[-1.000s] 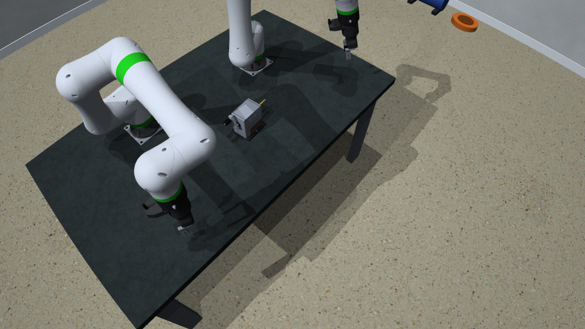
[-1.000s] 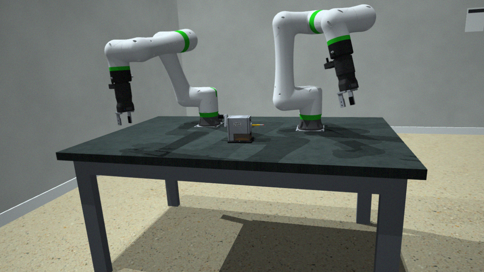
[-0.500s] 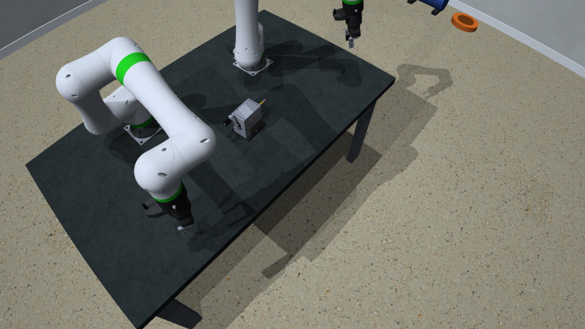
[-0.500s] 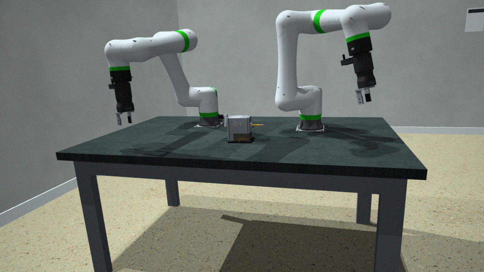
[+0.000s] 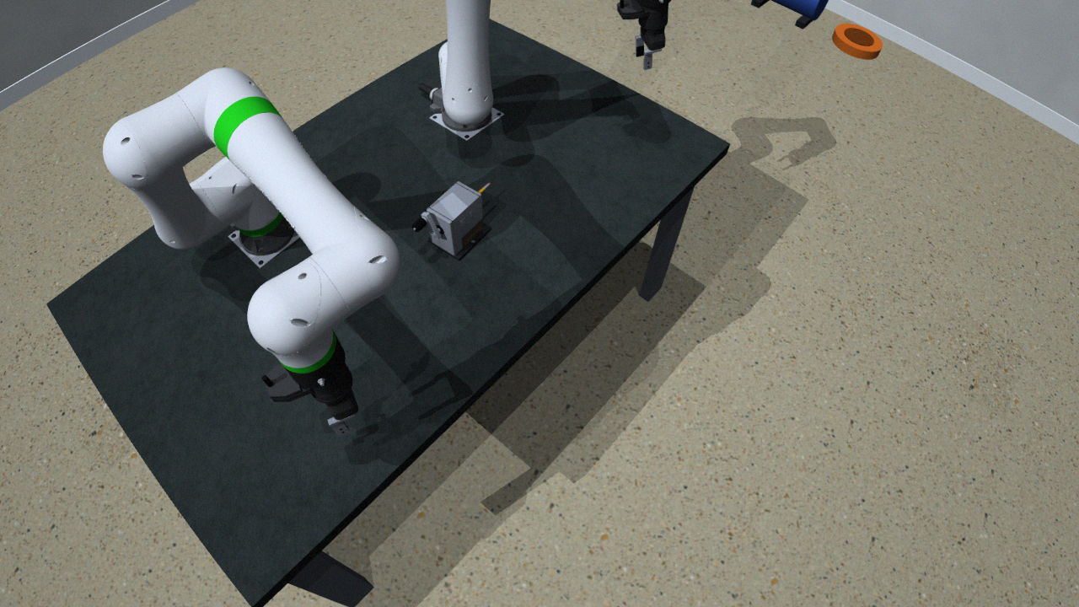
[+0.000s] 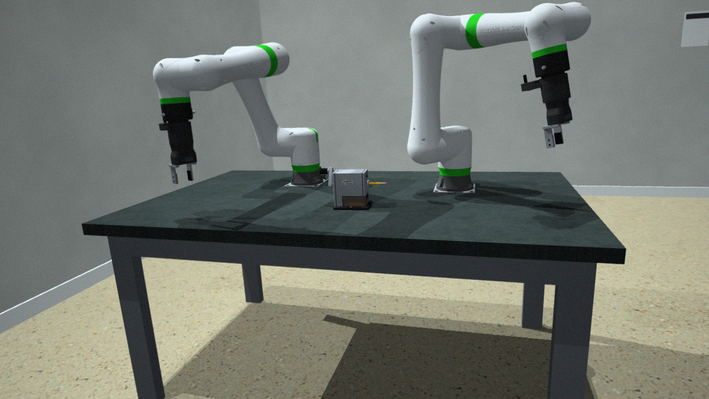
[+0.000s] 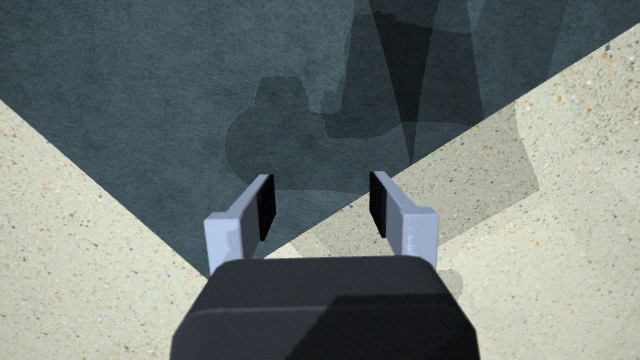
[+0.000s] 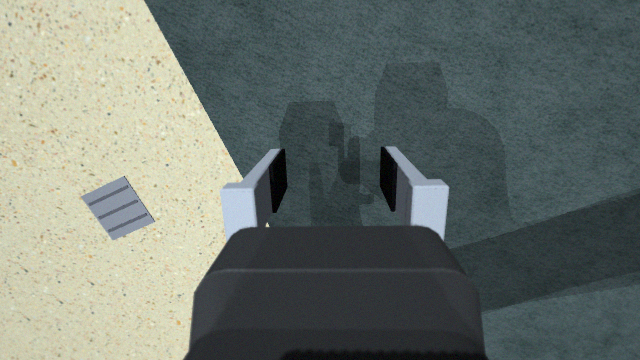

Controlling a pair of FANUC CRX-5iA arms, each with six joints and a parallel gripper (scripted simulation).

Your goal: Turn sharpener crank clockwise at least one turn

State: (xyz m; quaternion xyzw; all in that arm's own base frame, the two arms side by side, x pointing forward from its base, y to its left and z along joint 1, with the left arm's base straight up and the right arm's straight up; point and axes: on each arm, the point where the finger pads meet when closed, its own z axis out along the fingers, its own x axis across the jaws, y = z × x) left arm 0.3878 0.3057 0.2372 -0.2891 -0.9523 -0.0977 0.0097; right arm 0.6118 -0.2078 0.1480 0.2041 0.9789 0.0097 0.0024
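The grey box-shaped sharpener (image 5: 458, 217) (image 6: 349, 182) stands upright on the dark table. Its crank (image 5: 432, 223) (image 6: 330, 176) is on the side facing the right arm, with the black handle (image 5: 419, 224) (image 6: 323, 170) near the top of the crank in the exterior view. A yellow pencil (image 5: 484, 187) (image 6: 378, 183) sticks out of the opposite side. My left gripper (image 5: 643, 54) (image 6: 554, 141) (image 7: 322, 192) is open and empty, high up near the table's far end, away from the sharpener. My right gripper (image 5: 339, 426) (image 6: 181, 174) (image 8: 332, 167) is open and empty above the other end, on the crank's side. Neither touches the sharpener.
The table (image 5: 151, 377) (image 6: 496, 230) carries both arm bases behind the sharpener in the exterior view. An orange ring (image 5: 836, 42) and a blue cylinder (image 5: 805, 6) are beyond the table. A grey slotted plate (image 8: 118, 209) lies on the floor beside the table edge.
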